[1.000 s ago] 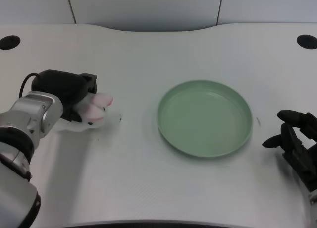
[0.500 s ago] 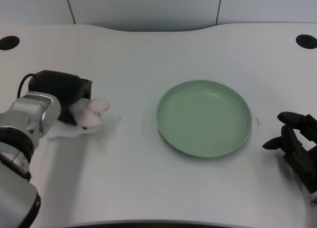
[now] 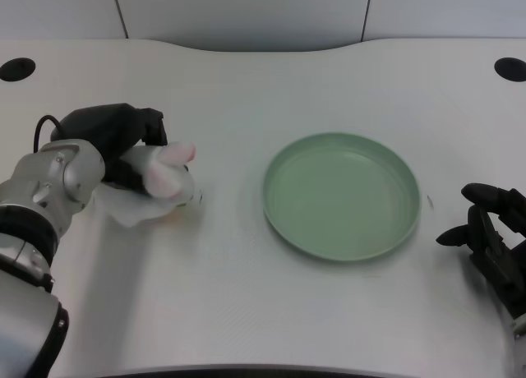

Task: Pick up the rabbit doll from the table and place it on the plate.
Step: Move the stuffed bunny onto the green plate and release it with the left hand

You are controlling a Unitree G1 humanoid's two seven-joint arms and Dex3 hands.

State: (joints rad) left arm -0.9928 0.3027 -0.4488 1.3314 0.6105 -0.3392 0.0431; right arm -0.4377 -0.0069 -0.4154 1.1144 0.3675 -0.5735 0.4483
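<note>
Here, white table (image 3: 246, 312), green plate (image 3: 342, 195), left hand (image 3: 115, 135) fingers grasping rabbit doll (image 3: 160, 181), grey wall panels (image 3: 238, 12) behind.

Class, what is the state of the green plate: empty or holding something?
Empty. The green plate shows only its bare inner surface; the rabbit doll is off to its left, in the left hand.
</note>
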